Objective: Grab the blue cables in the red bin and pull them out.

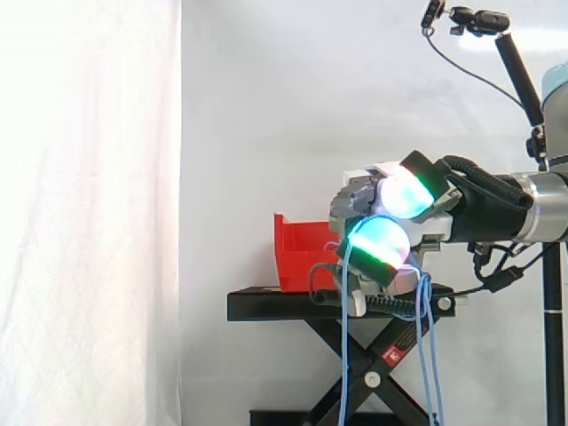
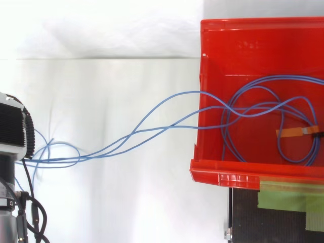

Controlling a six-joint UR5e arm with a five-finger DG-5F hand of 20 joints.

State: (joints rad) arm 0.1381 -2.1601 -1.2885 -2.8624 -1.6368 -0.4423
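Closest to the side camera is the robot hand point(image 1: 357, 202), reaching in level from my right, its glowing pads point(image 1: 379, 241) cyan shading into green. Its fingers are curled in tight and I can see the blue cables point(image 2: 172, 127) caught in that curl. Strands drop from under the lower pad and from the heel of the robot hand, and they hang straight down past the edge of the bench point(image 1: 266, 304) and out of the bottom of my side view. Behind the robot hand, partly covered by its fingers, the red bin point(image 1: 297, 253) stands on the black bench, which rests on crossed scissor legs.

From above I see the red bin sits well apart from the robot hand. The blue cables stretch across that gap in loose, crossing lines over a white surface point(image 2: 111, 76) and pass over the bin wall that faces the robot hand. They end in several loops lying on the bin floor, so part of their length is outside the bin and part is inside. Among the loops, at the side farthest from the robot hand, an orange tag point(image 2: 293, 132) sits on one strand. A strip of green tape point(image 2: 288, 200) lies on the bench top just beside the bin's thick lip.

Beyond the fingertips a white curtain point(image 1: 89, 222) hangs in folds, with a plain white wall point(image 1: 266, 106) behind the bin. Above the arm a small camera point(image 1: 479, 19) is perched on a black pole
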